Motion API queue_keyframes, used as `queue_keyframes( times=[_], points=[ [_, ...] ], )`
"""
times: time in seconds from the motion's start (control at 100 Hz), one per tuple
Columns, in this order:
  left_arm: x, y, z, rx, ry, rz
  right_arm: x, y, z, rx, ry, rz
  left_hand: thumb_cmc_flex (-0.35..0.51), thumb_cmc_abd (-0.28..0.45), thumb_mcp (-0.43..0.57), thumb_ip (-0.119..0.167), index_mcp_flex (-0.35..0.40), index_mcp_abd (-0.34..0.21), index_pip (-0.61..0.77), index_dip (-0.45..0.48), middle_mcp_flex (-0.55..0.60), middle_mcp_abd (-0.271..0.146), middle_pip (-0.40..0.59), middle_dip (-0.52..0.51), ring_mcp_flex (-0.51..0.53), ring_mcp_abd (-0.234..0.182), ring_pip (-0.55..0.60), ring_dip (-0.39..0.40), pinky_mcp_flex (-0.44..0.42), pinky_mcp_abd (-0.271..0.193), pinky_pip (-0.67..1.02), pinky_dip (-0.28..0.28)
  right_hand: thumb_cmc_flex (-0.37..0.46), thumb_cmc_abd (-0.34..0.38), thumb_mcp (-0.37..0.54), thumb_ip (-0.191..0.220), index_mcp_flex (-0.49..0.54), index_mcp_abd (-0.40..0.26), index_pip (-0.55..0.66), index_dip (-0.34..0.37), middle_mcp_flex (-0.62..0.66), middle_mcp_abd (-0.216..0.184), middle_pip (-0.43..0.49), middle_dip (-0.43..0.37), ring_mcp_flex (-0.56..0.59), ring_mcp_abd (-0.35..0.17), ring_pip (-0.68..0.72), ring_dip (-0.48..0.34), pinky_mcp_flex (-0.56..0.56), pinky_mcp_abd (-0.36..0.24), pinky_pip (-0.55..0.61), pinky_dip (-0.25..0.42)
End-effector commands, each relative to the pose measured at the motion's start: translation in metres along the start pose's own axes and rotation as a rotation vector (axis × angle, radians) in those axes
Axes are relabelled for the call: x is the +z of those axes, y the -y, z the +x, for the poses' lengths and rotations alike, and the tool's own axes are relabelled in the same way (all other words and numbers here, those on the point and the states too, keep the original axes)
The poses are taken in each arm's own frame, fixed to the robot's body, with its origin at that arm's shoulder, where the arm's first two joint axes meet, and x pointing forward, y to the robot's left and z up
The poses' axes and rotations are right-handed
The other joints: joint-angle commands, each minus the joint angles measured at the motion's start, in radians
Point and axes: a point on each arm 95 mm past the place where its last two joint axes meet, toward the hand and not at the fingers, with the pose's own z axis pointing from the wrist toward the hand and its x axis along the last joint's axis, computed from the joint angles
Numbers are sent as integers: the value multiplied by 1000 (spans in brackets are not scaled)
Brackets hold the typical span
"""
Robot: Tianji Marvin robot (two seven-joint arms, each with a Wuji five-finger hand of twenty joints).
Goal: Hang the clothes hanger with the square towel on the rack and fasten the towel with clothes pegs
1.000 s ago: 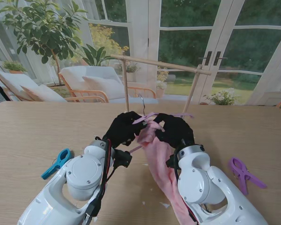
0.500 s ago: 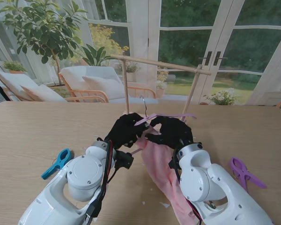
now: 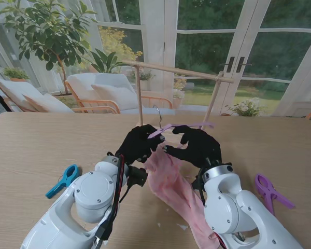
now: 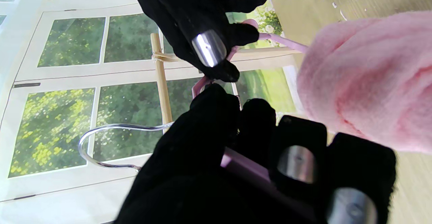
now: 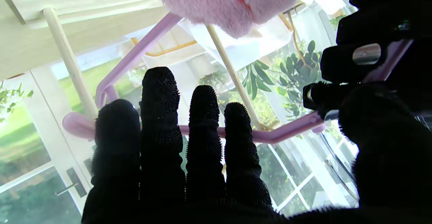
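The right hand [image 3: 197,143] has opened beside the hanger [image 3: 182,126], fingers now spread, gripping nothing. The hanger lies left-right, hook [image 3: 157,115] up, clamped in the left hand [image 3: 137,142]; the towel [image 3: 171,181] trails toward me.

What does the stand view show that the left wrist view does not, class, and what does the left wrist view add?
Only the stand view shows the blue peg on the left, the purple peg on the right, and the whole wooden rack. Only the left wrist view shows the hanger's metal hook up close. Both show the pink towel, the pink hanger and the left hand gripping it.
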Motion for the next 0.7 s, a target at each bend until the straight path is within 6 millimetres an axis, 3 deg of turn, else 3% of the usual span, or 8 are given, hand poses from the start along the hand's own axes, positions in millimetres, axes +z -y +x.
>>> queue_keyframes(
  times=[0.0, 0.18, 0.27, 0.35, 0.47, 0.59, 0.69],
  points=[
    [-1, -3, 5, -14, -6, -10, -9, 2, 1, 3, 1, 14, 70, 37, -13, 34, 8, -27, 62, 17, -8, 23, 27, 12, 71, 53, 65, -10, 29, -133, 295, 66, 42, 38, -30, 65, -25, -20, 33, 59, -52, 5, -9, -19, -50, 10, -43, -19, -31, 10, -39, -5],
    [-1, 0, 6, -23, -9, -7, -24, 5, -12, -39, 41, 45, 72, 38, -15, 35, 9, -27, 62, 18, -8, 24, 26, 11, 71, 56, 64, -10, 29, -132, 295, 67, 119, 86, -23, 101, -49, 8, 61, 163, -182, 35, -26, -33, -199, 15, -138, -48, -140, 9, -139, -5],
    [-1, 0, 7, -24, -13, -7, -31, 11, -21, -52, 72, 84, 72, 38, -16, 35, 8, -29, 62, 18, -8, 24, 26, 11, 70, 58, 64, -10, 29, -133, 295, 67, 88, 60, 174, 102, -99, 61, 30, 183, -273, 54, -36, -42, -293, 22, -182, -64, -206, 6, -200, 7],
    [-1, 1, 8, -29, -14, -7, -37, 20, -28, -62, 105, 132, 73, 37, -17, 35, 10, -27, 62, 18, -8, 25, 26, 11, 70, 58, 64, -9, 29, -133, 295, 67, 73, 43, 241, 99, -153, 118, 9, 177, -351, 71, -44, -48, -378, 30, -224, -80, -264, 5, -253, -1],
    [0, 2, 9, -35, -17, -7, -43, 34, -37, -68, 134, 198, 74, 38, -17, 36, 9, -27, 61, 19, -8, 25, 25, 11, 70, 58, 64, -9, 29, -133, 295, 67, 2, 32, 200, 68, -221, 176, -39, 146, -453, 89, -70, -66, -486, 27, -299, -114, -344, 1, -339, -10],
    [-1, 3, 11, -44, -22, -9, -41, 48, -43, -75, 158, 246, 74, 38, -18, 36, 9, -26, 60, 18, -7, 24, 25, 11, 71, 58, 64, -9, 29, -133, 295, 68, -14, 48, 98, 50, -310, 221, -97, 116, -567, 98, -103, -91, -601, 16, -386, -164, -424, -2, -461, -31],
    [-2, 4, 14, -47, -28, -13, -36, 59, -46, -85, 178, 263, 74, 38, -19, 36, 10, -26, 61, 19, -7, 25, 25, 11, 71, 56, 64, -9, 29, -133, 295, 68, -21, 53, 29, 48, -399, 263, -146, 110, -572, 116, -273, -170, -684, 14, -439, -198, -472, -4, -563, -41]
  ],
)
